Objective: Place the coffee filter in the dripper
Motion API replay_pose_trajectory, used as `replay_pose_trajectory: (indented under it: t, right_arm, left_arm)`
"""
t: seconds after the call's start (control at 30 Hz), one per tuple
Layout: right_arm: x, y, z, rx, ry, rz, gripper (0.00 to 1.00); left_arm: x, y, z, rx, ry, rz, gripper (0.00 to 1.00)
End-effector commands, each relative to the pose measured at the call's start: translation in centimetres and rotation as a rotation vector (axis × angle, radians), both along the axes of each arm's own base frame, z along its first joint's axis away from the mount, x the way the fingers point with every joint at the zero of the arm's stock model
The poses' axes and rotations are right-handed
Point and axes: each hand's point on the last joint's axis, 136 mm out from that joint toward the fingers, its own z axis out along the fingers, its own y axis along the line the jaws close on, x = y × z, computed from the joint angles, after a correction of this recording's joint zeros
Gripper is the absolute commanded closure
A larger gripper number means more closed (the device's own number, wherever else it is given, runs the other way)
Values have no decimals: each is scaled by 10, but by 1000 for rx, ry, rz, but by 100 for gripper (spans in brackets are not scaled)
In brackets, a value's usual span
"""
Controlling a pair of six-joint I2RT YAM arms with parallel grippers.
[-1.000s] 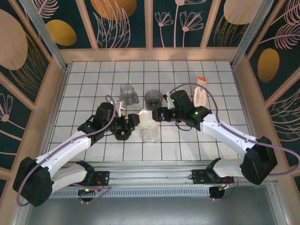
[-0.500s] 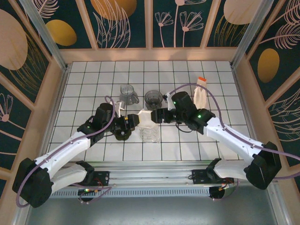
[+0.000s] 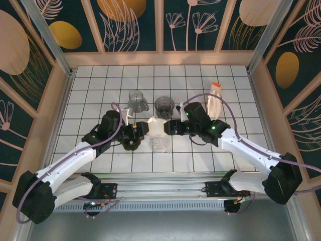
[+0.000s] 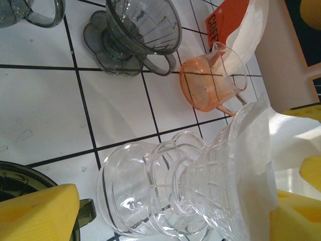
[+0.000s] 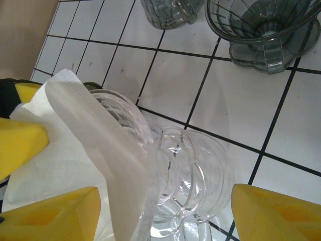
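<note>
A clear glass dripper (image 3: 160, 141) stands mid-table with the white paper coffee filter (image 3: 156, 125) sitting in its cone mouth, one corner sticking up above the rim. My left gripper (image 3: 142, 131) is at its left and my right gripper (image 3: 172, 126) at its right. In the left wrist view the dripper (image 4: 150, 191) and filter (image 4: 256, 145) lie between the spread yellow pads of the left gripper (image 4: 173, 213), which is open. The right gripper (image 5: 165, 211) is open too, its pads apart on both sides of the dripper (image 5: 200, 165), and the filter (image 5: 95, 145) passes in front of one pad.
A dark grey dripper (image 3: 164, 105) and a clear glass jug (image 3: 136, 101) stand behind. A white filter bag with an orange top (image 3: 214, 99) is at the back right. A small orange glass jug (image 4: 210, 83) sits near it. A dark glass piece (image 3: 131, 144) lies under the left wrist.
The left gripper's jaws have spread apart beside the filter. The right gripper has barely moved. The filter stays on the dripper.
</note>
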Motion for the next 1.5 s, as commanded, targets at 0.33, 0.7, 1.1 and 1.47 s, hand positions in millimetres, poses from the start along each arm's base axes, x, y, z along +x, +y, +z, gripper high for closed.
replay_pose_trajectory:
  t: [0.33,0.7,1.1,1.47]
  right_arm:
    - [4,-4,-13,-33,8,-52,31]
    - [4,-4,-27,-81,23,-54,32]
    - [5,-3,-24,-88,17,-53,32]
    - [9,2,-8,-52,-24,-49,27]
  left_arm:
    - [-5,0,-7,-5,30,2,14]
    - [-6,-4,-2,-32,23,-15,9]
    - [-6,-4,20,-68,-18,-15,17]
    - [-7,-5,5,-49,16,-23,23]
